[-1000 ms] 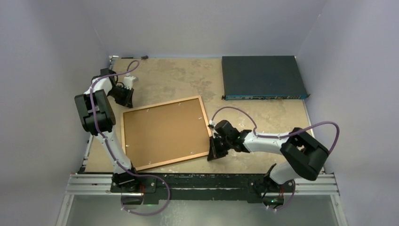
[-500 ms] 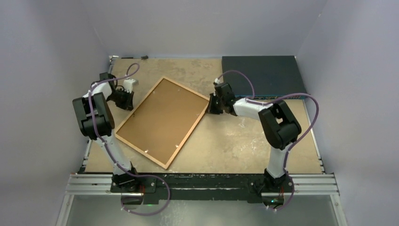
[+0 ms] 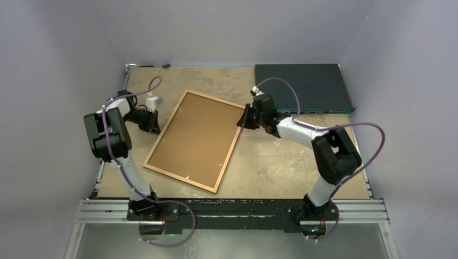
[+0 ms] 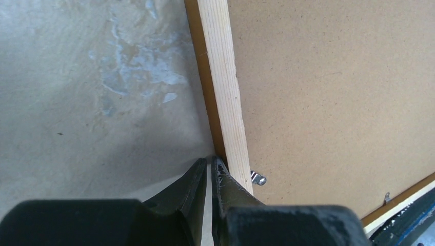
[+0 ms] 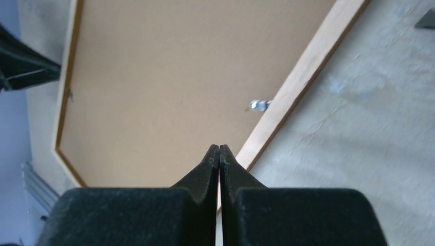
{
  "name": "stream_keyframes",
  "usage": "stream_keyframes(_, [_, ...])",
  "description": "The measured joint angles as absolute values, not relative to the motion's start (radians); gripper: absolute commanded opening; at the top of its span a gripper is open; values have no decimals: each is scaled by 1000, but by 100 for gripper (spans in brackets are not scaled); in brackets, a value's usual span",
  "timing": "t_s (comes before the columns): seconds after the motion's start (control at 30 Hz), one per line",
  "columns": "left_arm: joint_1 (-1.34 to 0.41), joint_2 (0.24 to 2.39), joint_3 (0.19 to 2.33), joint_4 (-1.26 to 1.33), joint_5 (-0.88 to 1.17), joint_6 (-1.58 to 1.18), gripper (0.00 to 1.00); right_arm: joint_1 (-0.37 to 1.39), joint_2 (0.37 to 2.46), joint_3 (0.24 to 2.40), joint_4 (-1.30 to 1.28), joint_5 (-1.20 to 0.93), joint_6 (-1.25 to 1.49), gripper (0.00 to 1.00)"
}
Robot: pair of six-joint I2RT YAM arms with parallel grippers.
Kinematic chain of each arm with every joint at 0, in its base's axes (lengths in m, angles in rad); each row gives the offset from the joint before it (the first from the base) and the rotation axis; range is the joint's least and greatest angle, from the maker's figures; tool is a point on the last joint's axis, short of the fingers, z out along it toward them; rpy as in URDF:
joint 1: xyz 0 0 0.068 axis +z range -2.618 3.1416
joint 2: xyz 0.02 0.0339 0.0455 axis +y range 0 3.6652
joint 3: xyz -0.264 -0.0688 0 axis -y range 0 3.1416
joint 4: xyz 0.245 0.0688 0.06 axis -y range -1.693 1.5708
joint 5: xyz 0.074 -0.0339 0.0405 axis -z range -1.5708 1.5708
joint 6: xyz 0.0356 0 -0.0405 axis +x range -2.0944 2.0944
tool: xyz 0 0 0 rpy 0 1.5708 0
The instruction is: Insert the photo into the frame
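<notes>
Frame [image 3: 166,128]: lies back side up in the middle of the table [image 3: 281,162], turned at a slant.
Backing board [image 3: 197,139]: brown, sits inside the frame and covers it all.
Photo: not in any picture. It may be under the board; I cannot tell.
Left gripper [image 4: 210,164]: fingers pinched almost together, holding nothing, tips at the frame's left edge.
Right gripper [image 5: 219,149]: squeezed tight, holding nothing, at the frame's far right corner.
Done: I think the board is in.
Left: maybe flipping the frame over.
</notes>
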State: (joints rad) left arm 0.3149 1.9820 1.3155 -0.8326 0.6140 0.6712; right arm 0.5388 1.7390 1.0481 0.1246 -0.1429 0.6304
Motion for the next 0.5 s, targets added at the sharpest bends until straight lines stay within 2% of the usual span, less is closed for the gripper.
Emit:
stream_keyframes(0.17, [305,1977,1294,-867,652,668,8,613,1645,998,137,-147,648,18])
stream_keyframes(0.27, [305,1953,1263,-902,637,659,24,697,1663,1037,136,-155,648,25])
stream_keyframes(0.3, [305,1943,1261,-912,620,651,30,727,1682,1069,138,-162,647,27])
stream_keyframes(0.37, [308,1910,1262,-926,561,632,71,775,1726,1138,146,-175,643,33])
stream_keyframes(0.4, [310,1883,1269,-933,526,628,81,801,1752,1179,152,-177,638,37])
stream_keyframes(0.5, [325,1771,1328,-955,425,613,90,855,1814,1279,181,-183,616,60])
